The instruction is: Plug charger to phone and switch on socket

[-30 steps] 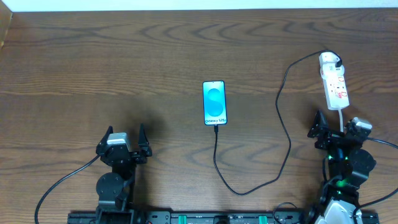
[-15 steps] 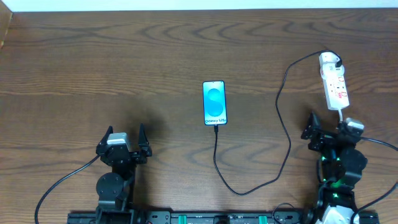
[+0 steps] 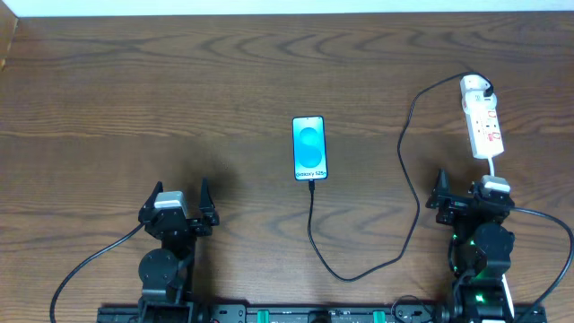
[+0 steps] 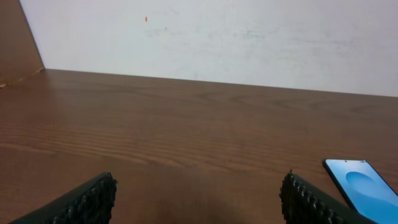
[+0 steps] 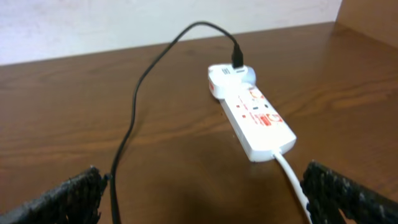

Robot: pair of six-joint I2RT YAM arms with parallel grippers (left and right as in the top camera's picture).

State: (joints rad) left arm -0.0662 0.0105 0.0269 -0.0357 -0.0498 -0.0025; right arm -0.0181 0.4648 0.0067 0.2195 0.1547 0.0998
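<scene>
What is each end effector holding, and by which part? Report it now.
Nothing is held. The left end effector and the right end effector both stand open and empty.

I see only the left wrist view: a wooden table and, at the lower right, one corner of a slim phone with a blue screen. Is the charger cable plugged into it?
Observer: From overhead, the thin black charger cable ends at the bottom edge of the slim black-edged phone; it looks plugged in.
Operator: Where does the socket lie?
Observer: The narrow white power strip lies on the right side of the brown wooden table, just beyond the right gripper.
Operator: Does that gripper hold anything?
Observer: No, its jaws stand wide open and empty, facing the strip.
</scene>
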